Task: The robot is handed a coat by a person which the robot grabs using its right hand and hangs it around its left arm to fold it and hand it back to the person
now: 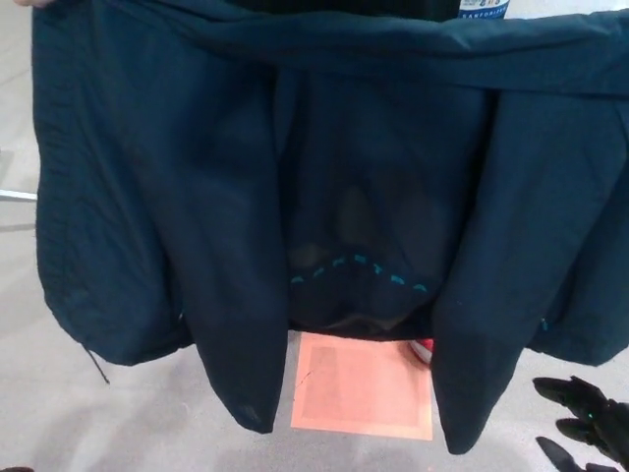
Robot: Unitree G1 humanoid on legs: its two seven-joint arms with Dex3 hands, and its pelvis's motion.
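Observation:
A dark teal coat (324, 197) hangs spread wide across nearly the whole head view, its outer side facing me with a line of turquoise stitching (359, 270) near the lower middle. A person's hand (29, 4) holds its top left corner at the picture's edge. My right hand (588, 418) shows at the bottom right corner, black fingers apart, below the coat's hem and not touching it. My left hand does not show.
An orange square marker (364, 385) lies on the grey floor (147, 413) under the coat. A thin loose thread (96, 369) dangles from the coat's lower left hem. A small red object (424, 349) peeks out by the marker's right corner.

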